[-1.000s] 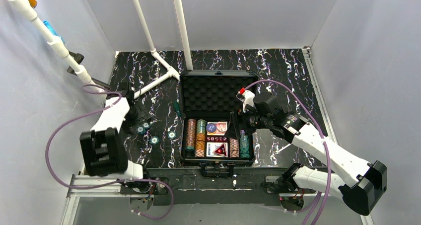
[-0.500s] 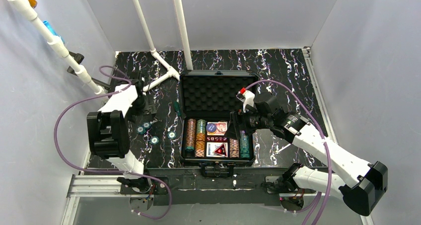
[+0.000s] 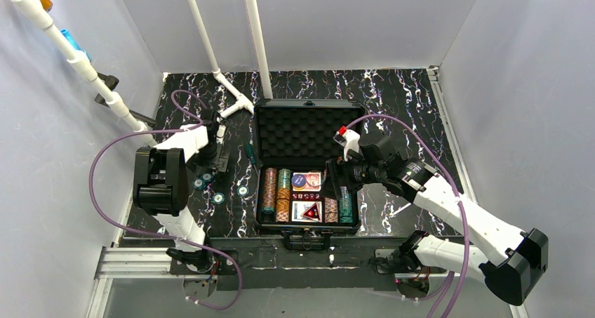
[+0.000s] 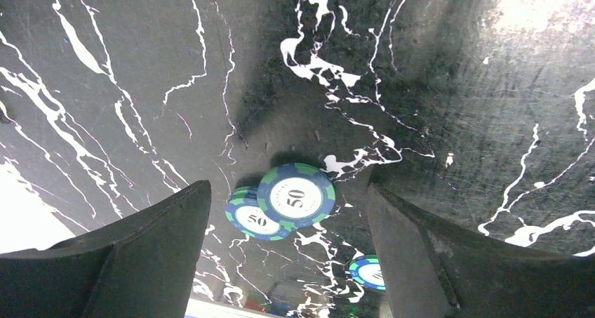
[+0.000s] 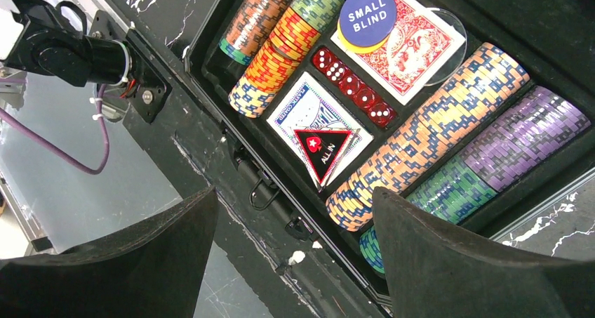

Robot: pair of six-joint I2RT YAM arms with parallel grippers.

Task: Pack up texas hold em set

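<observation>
The left gripper (image 4: 288, 191) holds its jaws spread and empty over 2 overlapping 50 chips (image 4: 295, 195) lying flat on the table (image 4: 140, 65) left of the black case (image 3: 257, 191). Gathering strays seems the step in hand, and the next move likely calls for a straight descent to pinch 1 by its edge. The right gripper (image 5: 295, 199) hovers released above the open case, whose long axis runs left-right, lid (image 3: 309, 130) tipped far, handle (image 3: 306, 241) near.

A lab test cell: white walls (image 3: 351, 23), PVC pipe frame (image 3: 257, 37), marbled black tabletop (image 3: 396, 93).
</observation>
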